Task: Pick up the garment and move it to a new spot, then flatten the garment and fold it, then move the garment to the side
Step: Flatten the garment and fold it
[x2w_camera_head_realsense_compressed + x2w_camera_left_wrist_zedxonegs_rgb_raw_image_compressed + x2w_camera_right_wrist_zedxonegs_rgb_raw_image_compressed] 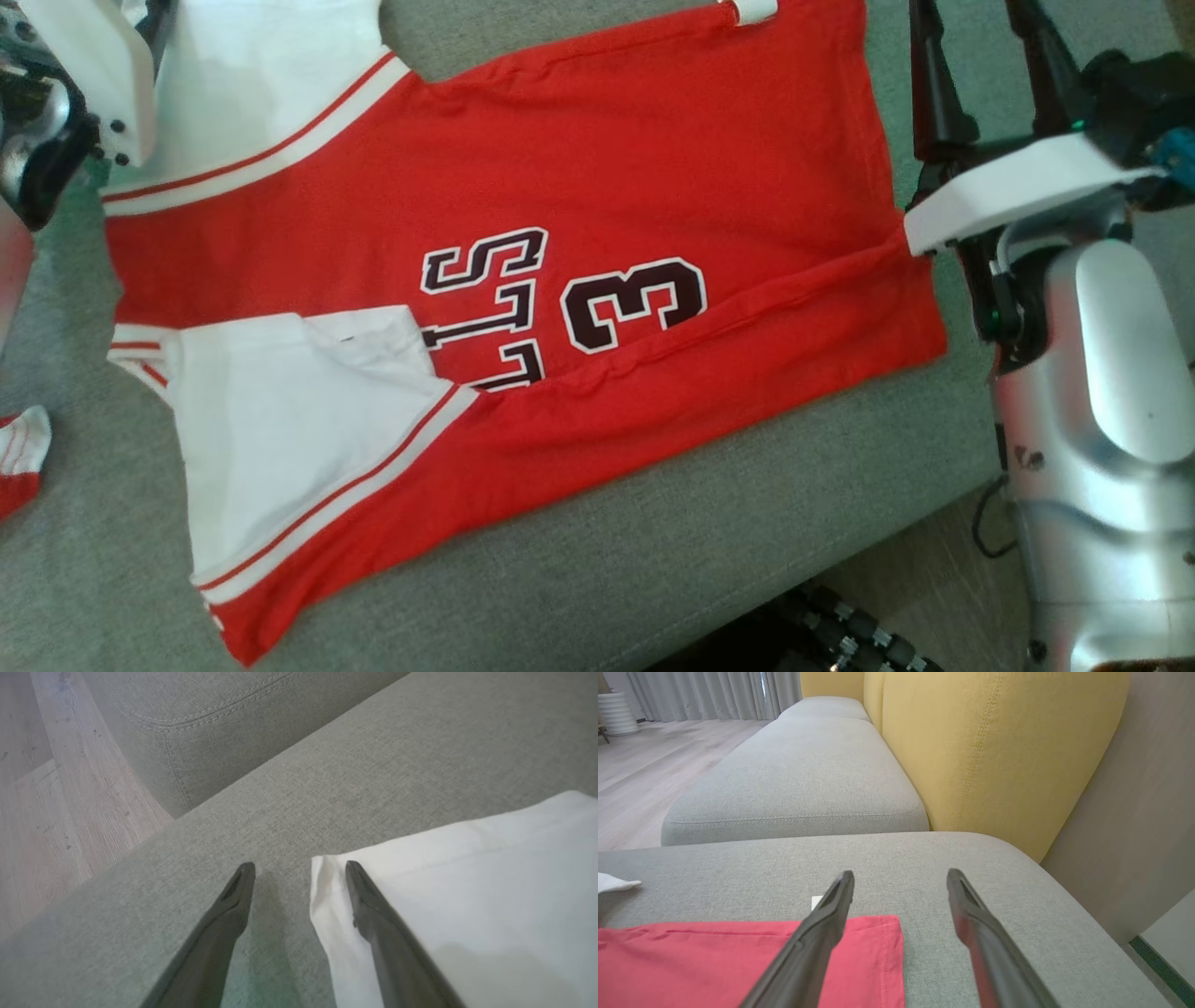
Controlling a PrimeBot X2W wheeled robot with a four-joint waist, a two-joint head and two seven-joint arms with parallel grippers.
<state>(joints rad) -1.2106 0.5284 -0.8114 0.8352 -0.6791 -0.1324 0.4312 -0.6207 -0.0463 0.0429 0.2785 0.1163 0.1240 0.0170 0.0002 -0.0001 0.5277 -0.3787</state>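
The garment (579,187) is a red jersey with white sleeves and dark lettering with a "3". It lies spread flat on the grey sofa seat (653,560), one white sleeve (299,420) folded over the red body. My left gripper (299,868) is open at the far white sleeve's corner (467,896), one finger over the white cloth and the other over bare cushion. My right gripper (901,875) is open at the red hem corner (873,952), one finger above the hem and one above the cushion. A corner of the garment shows between each pair of fingers.
A yellow back cushion (994,742) stands behind the seat, and a second grey seat cushion (798,774) adjoins it. Wood floor (51,793) lies past the seat's edge. A small red-and-white cloth piece (21,457) rests at the left. My silver right arm (1102,420) hangs beside the seat.
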